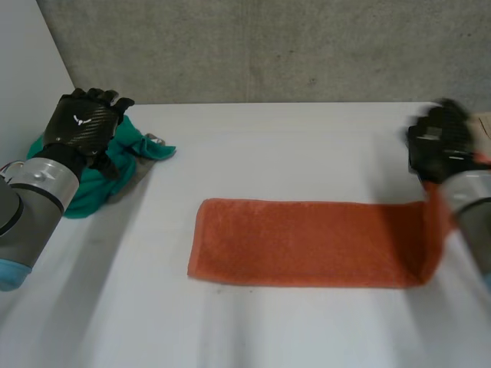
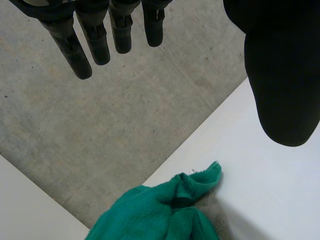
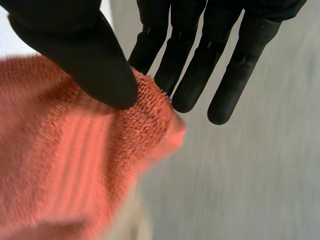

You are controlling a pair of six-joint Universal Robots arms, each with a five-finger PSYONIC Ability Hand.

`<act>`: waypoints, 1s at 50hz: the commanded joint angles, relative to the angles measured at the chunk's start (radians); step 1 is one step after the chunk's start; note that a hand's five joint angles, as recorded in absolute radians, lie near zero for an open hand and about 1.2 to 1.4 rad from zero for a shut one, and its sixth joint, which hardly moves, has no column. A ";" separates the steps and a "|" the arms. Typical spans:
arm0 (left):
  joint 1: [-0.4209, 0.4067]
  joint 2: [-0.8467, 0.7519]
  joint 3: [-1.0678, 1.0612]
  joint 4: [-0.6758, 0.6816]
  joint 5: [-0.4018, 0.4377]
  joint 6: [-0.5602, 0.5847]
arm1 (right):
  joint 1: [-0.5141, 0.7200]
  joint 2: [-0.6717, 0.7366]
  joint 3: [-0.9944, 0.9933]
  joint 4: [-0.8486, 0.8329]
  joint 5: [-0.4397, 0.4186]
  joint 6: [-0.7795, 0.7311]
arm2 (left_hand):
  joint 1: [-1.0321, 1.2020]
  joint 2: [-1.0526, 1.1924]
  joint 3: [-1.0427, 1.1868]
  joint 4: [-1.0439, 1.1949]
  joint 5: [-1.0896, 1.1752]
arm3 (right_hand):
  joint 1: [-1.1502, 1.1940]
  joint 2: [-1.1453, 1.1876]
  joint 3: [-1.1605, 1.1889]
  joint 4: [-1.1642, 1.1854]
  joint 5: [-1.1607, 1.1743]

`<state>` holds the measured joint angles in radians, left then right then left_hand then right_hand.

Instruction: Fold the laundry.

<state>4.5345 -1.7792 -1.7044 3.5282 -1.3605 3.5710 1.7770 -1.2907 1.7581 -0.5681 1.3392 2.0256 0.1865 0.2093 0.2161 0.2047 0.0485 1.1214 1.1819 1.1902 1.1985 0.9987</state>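
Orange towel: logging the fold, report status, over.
Right hand pinches orange towel by its end, raised. Left hand open above green cloth. Green cloth lies apart from towel.

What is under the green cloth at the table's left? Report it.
A grey cloth peeks out from beneath the green cloth, on the white table. How far it reaches underneath is covered, as is anything else there.

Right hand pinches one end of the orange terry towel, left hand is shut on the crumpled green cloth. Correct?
Not quite. The left hand is open: in the left wrist view its fingers are straight and hold nothing, and the crumpled green cloth lies apart from them. The right hand does pinch one end of the orange terry towel.
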 commanded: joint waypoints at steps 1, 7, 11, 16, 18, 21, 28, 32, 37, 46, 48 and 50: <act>-0.009 0.030 -0.024 0.000 -0.002 -0.038 | 0.400 0.140 -0.012 -0.047 -0.190 -0.001 | -0.008 -0.031 -0.038 -0.026 -0.045 | 0.275 0.214 0.206 0.198 0.223; -0.066 0.029 -0.029 0.000 -0.002 -0.043 | 0.539 0.272 -0.040 -0.024 -0.155 -0.007 | -0.008 -0.031 -0.038 -0.026 -0.045 | 0.218 0.157 0.149 0.141 0.166; -0.109 0.027 -0.020 0.005 -0.002 -0.043 | 0.538 0.274 -0.049 0.002 0.009 0.028 | -0.008 -0.031 -0.038 -0.026 -0.045 | -0.947 -1.007 -1.016 -1.024 -0.999; -0.173 0.024 -0.001 0.018 -0.002 -0.043 | 0.488 0.121 0.001 0.008 0.104 0.244 | -0.008 -0.031 -0.038 -0.026 -0.045 | -0.947 -1.007 -1.016 -1.024 -0.999; -0.216 0.020 0.014 0.031 -0.002 -0.043 | 0.408 0.013 0.058 0.034 0.103 0.426 | -0.008 -0.031 -0.038 -0.026 -0.045 | -0.947 -1.007 -1.016 -1.024 -0.999; -0.245 0.017 0.023 0.041 -0.003 -0.043 | 0.354 -0.015 0.089 0.109 0.100 0.563 | -0.008 -0.031 -0.038 -0.026 -0.045 | -0.947 -1.007 -1.016 -1.024 -0.999; -0.290 -0.011 0.028 0.054 -0.006 -0.044 | 0.233 0.017 0.146 0.272 0.110 0.585 | -0.008 -0.031 -0.038 -0.026 -0.045 | -0.947 -1.007 -1.016 -1.024 -0.999; -0.299 -0.026 0.025 0.054 -0.011 -0.044 | 0.125 0.093 0.162 0.286 0.144 0.458 | -0.008 -0.031 -0.038 -0.026 -0.045 | -0.527 -0.588 -0.596 -0.605 -0.579; -0.298 -0.026 0.017 0.052 -0.011 -0.043 | 0.048 0.096 0.149 0.197 0.241 0.342 | -0.008 -0.031 -0.038 -0.026 -0.045 | 0.275 0.214 0.206 0.198 0.223; -0.292 0.000 0.011 0.046 -0.015 -0.043 | 0.286 -0.087 0.118 -0.042 0.183 0.338 | -0.008 -0.031 -0.038 -0.026 -0.045 | 0.275 0.214 0.206 0.198 0.223; -0.292 0.007 0.009 0.043 -0.017 -0.043 | 0.368 -0.037 0.115 -0.055 0.109 0.332 | -0.008 -0.031 -0.038 -0.026 -0.045 | 0.275 0.214 0.206 0.198 0.223; -0.288 0.011 0.002 0.044 -0.019 -0.043 | 0.430 0.005 0.113 -0.049 0.055 0.329 | -0.008 -0.031 -0.038 -0.026 -0.045 | 0.275 0.214 0.206 0.198 0.223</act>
<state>4.2420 -1.7860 -1.6931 3.5760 -1.3752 3.5282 2.0108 -1.3461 1.8807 -0.5763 1.5422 2.3519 0.1842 0.2039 0.2096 0.1996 0.0485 1.0822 1.1835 1.1884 1.1966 1.0006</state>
